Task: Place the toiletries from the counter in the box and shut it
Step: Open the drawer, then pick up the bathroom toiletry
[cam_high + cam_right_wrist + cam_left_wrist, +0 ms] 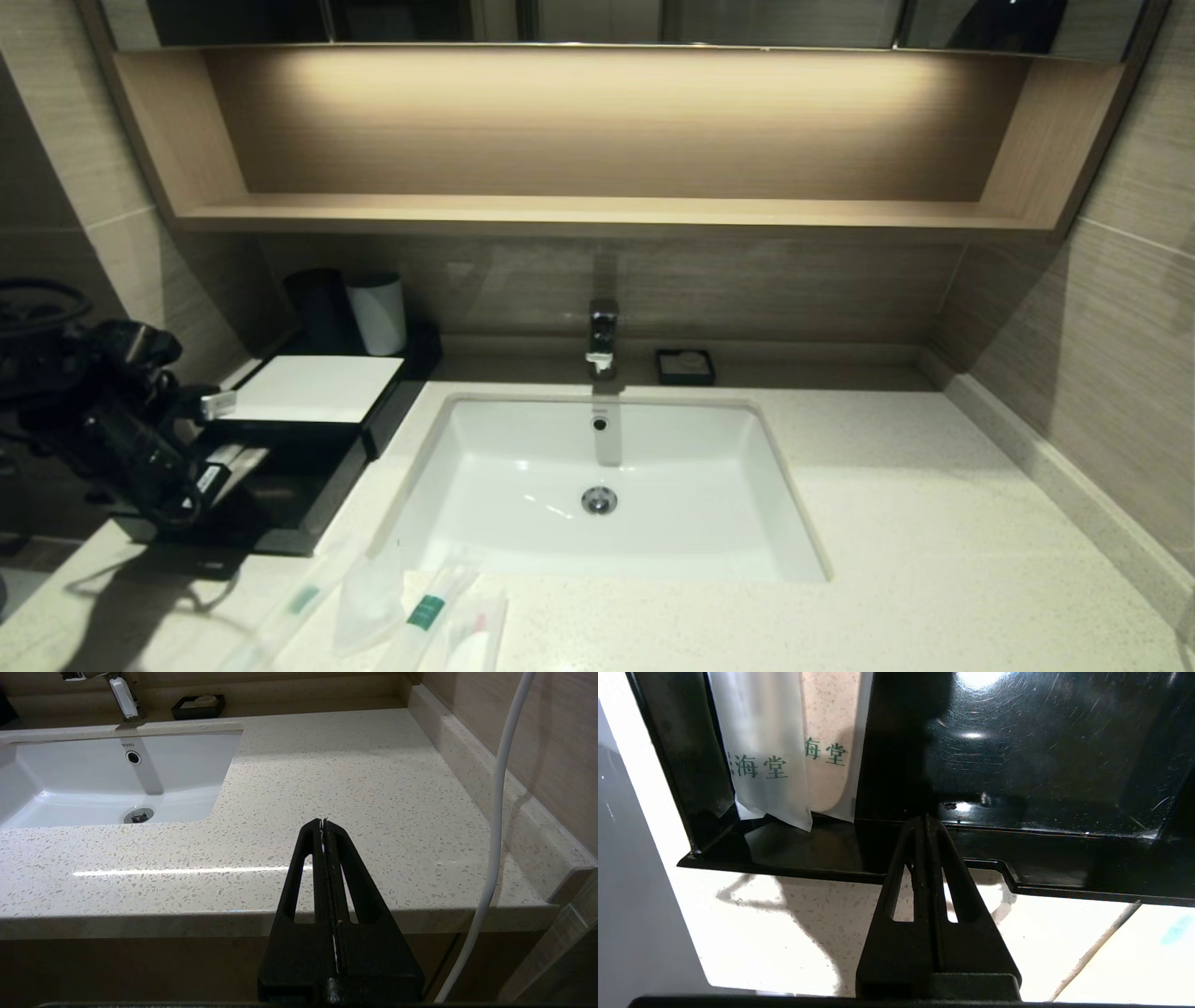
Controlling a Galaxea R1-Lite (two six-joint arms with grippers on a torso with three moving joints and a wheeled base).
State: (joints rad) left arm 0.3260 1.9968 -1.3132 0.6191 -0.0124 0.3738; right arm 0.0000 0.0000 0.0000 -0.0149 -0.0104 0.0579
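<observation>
Found the left pincer shut tight on nothing at the front lip of the drawer pulled out of the box, two packets lying inside. Saw four toiletries on the tabletop before the sink, off to that pincer's right and nearer the robot, the slim ones slanting near-left to far-right. Judged the left arm far nearer, with the right pincer closed, empty and parked off the tabletop's right front edge.
</observation>
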